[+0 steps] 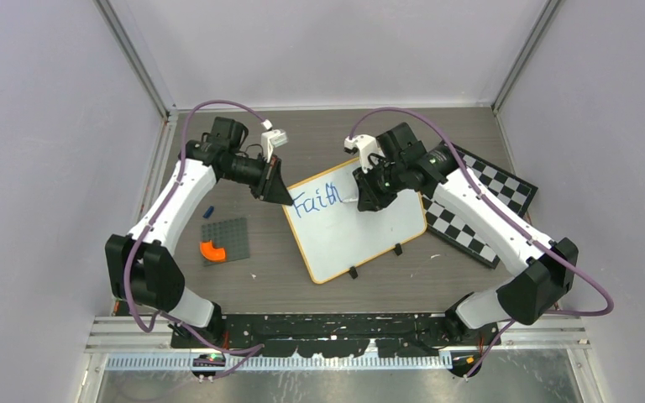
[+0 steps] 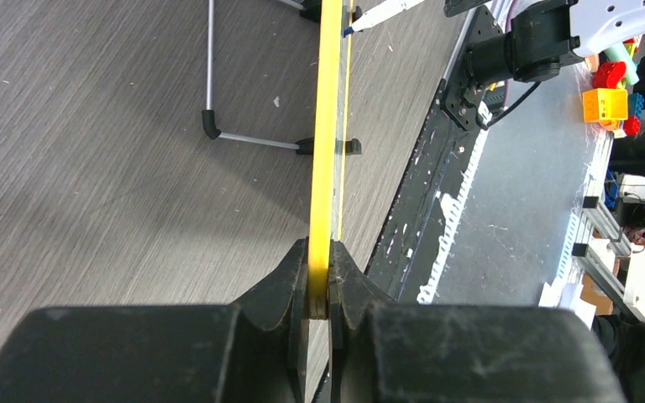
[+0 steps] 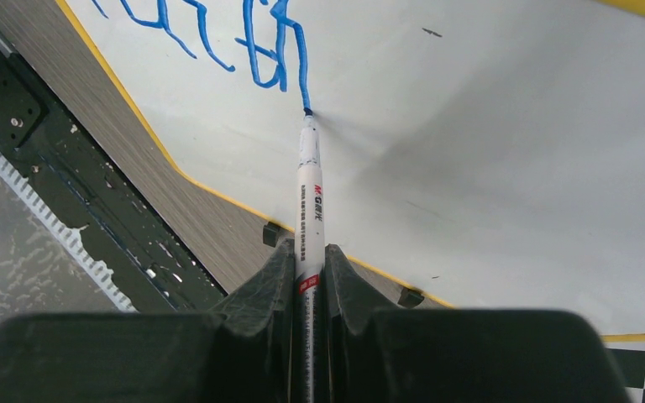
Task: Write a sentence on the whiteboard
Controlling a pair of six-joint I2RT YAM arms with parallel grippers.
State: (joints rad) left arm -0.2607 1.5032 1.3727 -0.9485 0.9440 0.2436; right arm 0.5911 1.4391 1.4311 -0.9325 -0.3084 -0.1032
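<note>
The whiteboard (image 1: 361, 239) lay at an angle near the middle of the bench (image 1: 319, 134), its black clip feet toward the near edge and its right side just beside the checkered board (image 1: 480, 210). Blue lettering (image 3: 260, 42) ran along the board's far-left part, a single short word beginning "Fai" (the last letter looked unfinished). The marker (image 3: 309, 201) had its tip touching the white surface at the foot of the last stroke. The right pincer (image 3: 309, 252) was pinching the marker's barrel, jaws pressed tight on both sides of it. At the board's far-left corner the left pincer (image 2: 319, 252) was clamped on the yellow frame (image 2: 326, 151), one jaw on each face, steadying the board. Left of the board, well apart from it, lay a grey studded plate (image 1: 224, 238) with an orange piece (image 1: 212, 250) at its near-left corner. By my reading the writing was under way, with one word nearly done and most of the board blank. The next move would call for finishing that letter, then lifting the tip clear and shifting right for the next word, with steady light pressure while the left grip holds the board from sliding.
</note>
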